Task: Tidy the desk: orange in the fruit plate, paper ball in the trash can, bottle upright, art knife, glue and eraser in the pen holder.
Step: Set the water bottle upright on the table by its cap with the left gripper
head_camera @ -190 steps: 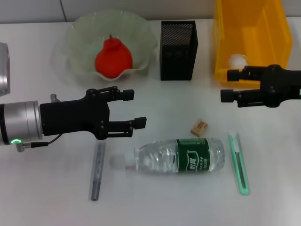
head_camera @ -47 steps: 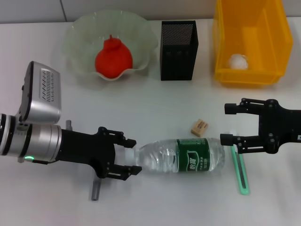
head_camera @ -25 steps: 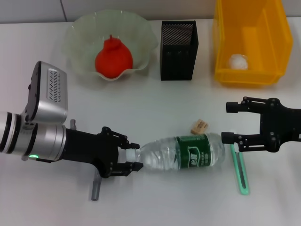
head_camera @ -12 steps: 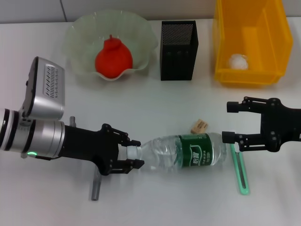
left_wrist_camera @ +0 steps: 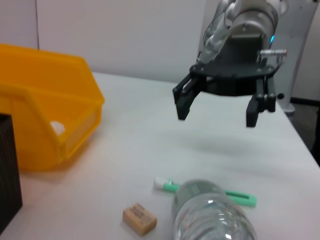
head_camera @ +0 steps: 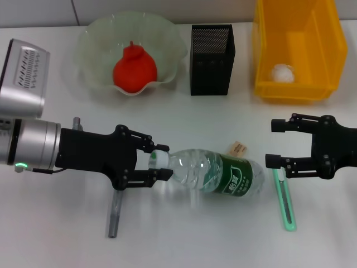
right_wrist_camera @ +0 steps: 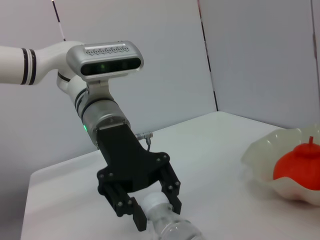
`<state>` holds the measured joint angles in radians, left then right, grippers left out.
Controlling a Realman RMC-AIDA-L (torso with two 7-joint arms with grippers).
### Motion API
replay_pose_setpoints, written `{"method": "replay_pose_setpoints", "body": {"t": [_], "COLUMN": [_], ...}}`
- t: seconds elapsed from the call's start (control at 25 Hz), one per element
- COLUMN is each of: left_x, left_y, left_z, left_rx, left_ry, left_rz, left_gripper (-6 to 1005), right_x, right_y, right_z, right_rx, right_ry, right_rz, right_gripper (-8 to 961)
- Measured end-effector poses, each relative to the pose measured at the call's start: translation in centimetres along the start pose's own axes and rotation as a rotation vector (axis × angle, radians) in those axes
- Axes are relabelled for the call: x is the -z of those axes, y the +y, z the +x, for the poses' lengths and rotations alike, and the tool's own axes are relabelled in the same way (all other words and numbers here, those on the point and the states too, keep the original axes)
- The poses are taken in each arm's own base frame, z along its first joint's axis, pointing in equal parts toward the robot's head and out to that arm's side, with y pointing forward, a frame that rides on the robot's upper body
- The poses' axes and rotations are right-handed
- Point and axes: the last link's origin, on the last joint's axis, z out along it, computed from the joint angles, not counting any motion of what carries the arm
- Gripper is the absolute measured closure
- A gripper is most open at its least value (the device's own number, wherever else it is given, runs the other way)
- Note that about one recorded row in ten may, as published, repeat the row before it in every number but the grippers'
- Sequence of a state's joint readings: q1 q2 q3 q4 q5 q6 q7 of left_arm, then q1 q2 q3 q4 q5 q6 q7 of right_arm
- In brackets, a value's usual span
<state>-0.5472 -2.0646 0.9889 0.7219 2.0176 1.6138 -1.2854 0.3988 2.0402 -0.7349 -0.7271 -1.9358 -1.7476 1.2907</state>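
Left gripper point(head_camera: 157, 165) pinches the bottle point(head_camera: 215, 174) by its white cap, neck end raised off the desk point(head_camera: 184, 120).

Its far end tilts down to the tabletop, close by the eraser point(head_camera: 237, 148) and the art knife point(head_camera: 284, 199). Right gripper point(head_camera: 273, 143) hovers with fingers spread just beyond the bottle's base, holding nothing. Beneath the left arm lies the glue point(head_camera: 114, 213). At the back, the orange point(head_camera: 134, 67) sits in the fruit plate point(head_camera: 95, 39), the pen holder point(head_camera: 211, 52) stands beside it, and the paper ball point(head_camera: 281, 72) rests inside the trash can point(head_camera: 321, 33).

Right tool point(left_wrist_camera: 220, 109) hangs spread beyond bottle point(left_wrist_camera: 212, 215).
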Motion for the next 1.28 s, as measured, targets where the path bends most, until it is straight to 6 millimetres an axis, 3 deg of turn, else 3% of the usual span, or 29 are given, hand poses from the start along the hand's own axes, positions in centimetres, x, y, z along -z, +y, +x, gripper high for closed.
{"method": "replay_pose_setpoints", "body": {"t": [1.28], "left_x": [-0.1], "left_y": [-0.8], "left_z": [4.2], "left_rx": [-0.072], "left_ry": [0.175], "left_rz": [-0.014], "left_gripper": [549], "right_x": [0.3], "right_y": [-0.1], "right_z": [0.2], "right_rx": [-0.021], "right_ry": [-0.024], "right_rz": [0.022], "right_gripper": [120]}}
